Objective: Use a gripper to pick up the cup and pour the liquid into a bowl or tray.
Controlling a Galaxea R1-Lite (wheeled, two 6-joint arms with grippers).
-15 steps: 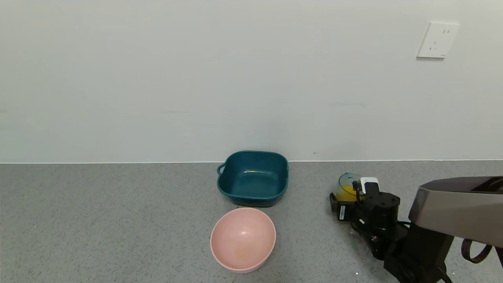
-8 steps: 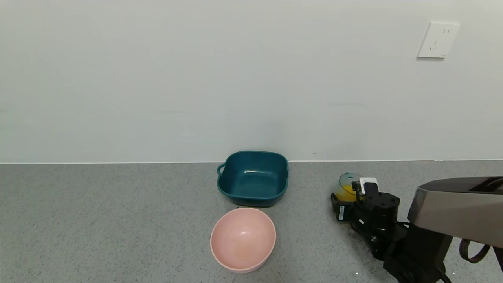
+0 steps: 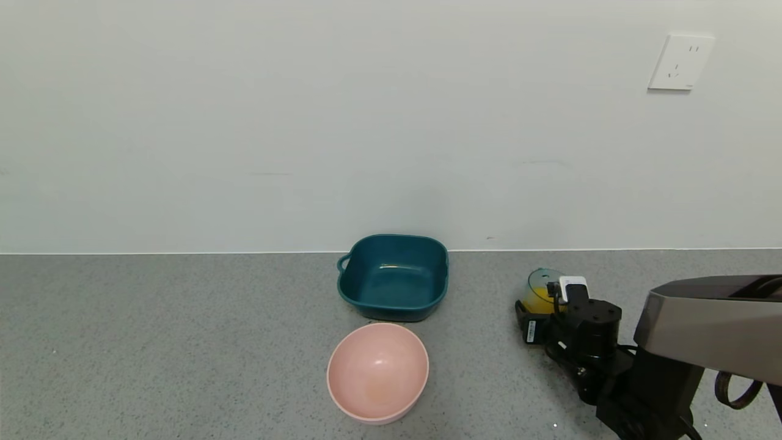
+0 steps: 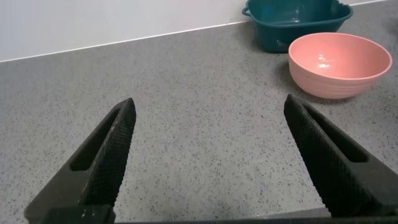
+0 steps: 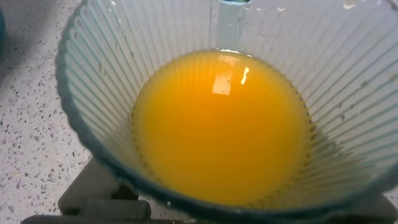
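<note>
The cup point(image 3: 542, 286), a ribbed pale blue-green tumbler, stands on the grey counter at the right. It holds orange-yellow liquid point(image 3: 537, 300). My right gripper point(image 3: 541, 313) is closed around the cup's lower part, with its stickered finger on the cup's left side. In the right wrist view the cup point(image 5: 93, 106) fills the frame, and the liquid point(image 5: 221, 130) lies level in it. The dark teal square dish point(image 3: 391, 287) sits by the wall, to the left of the cup, and also shows in the left wrist view point(image 4: 292, 18). My left gripper point(image 4: 208, 115) is open over bare counter.
A round pink bowl point(image 3: 377, 371) stands just in front of the teal dish, and is seen in the left wrist view point(image 4: 339, 62). A white wall with a socket point(image 3: 680, 62) runs along the back of the counter.
My right gripper's stickered finger has shifted slightly inward against the cup. The cup, dish and pink bowl have not moved.
</note>
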